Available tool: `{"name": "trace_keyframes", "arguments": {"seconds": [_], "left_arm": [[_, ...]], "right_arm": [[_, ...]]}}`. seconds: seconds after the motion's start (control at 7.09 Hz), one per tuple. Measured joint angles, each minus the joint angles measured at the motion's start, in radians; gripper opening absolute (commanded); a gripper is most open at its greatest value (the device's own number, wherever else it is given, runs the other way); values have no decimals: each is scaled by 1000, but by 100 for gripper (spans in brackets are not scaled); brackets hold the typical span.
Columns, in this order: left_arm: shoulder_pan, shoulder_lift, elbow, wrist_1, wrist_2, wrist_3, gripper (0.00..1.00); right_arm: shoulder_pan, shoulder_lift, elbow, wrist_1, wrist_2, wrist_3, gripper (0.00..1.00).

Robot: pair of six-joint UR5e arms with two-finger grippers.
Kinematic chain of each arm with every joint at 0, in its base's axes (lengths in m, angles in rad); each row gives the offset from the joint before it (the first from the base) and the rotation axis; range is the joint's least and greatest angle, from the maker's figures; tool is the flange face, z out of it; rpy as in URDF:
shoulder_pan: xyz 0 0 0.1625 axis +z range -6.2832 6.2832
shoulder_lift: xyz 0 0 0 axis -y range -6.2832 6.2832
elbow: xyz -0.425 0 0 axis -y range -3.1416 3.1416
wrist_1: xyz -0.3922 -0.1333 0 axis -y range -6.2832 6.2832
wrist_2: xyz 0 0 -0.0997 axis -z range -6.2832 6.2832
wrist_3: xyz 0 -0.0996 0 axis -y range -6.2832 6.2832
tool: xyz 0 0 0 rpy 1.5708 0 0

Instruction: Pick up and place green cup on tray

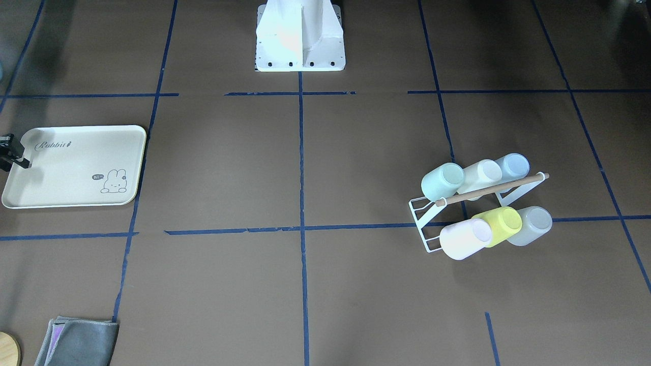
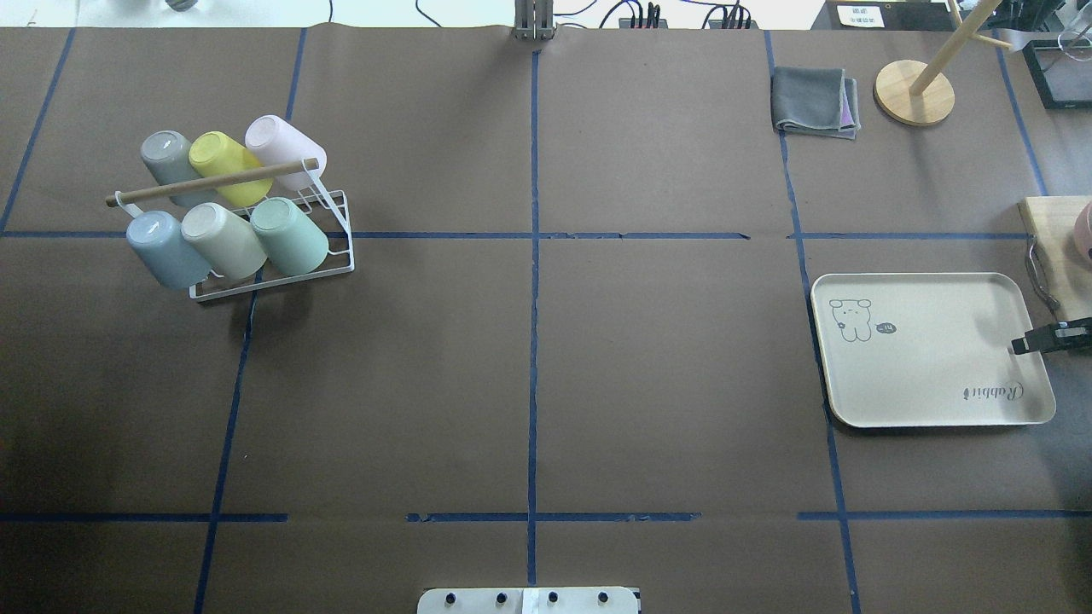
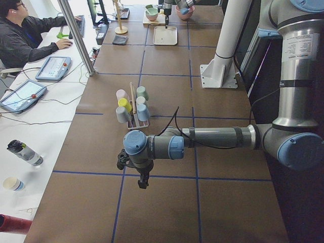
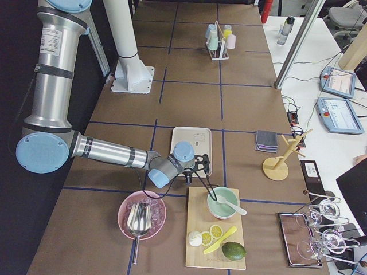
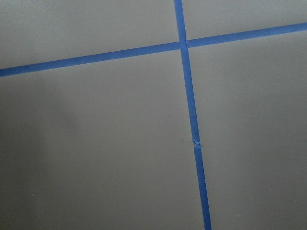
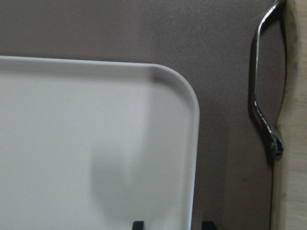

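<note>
Plastic green cup (image 2: pixel 290 234) looks light, hard, slippy; grab it round its side. The right gripper (image 6: pixel 171 224) is spread and empty; the left gripper (image 3: pixel 143 182) is empty, but whether it is open or shut, I cannot tell.

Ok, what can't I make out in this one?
- Left gripper: it appears only in the left side view and is small, so open or shut is unclear. Its wrist view shows just the table.
- Right gripper: the frame edge cuts it off in the overhead and front views. The wrist view shows only the fingertips, apart. Contact with the tray is unclear.
- Green cup: the cup itself hides how it sits on the rack.
</note>
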Motion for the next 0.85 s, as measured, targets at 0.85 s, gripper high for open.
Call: {"name": "trace_keyframes", "arguments": {"seconds": [0.85], "left_arm": [[0,0,2,1,0,0,100]], "right_arm": [[0,-14,45,-1,9,-9,0]]}}
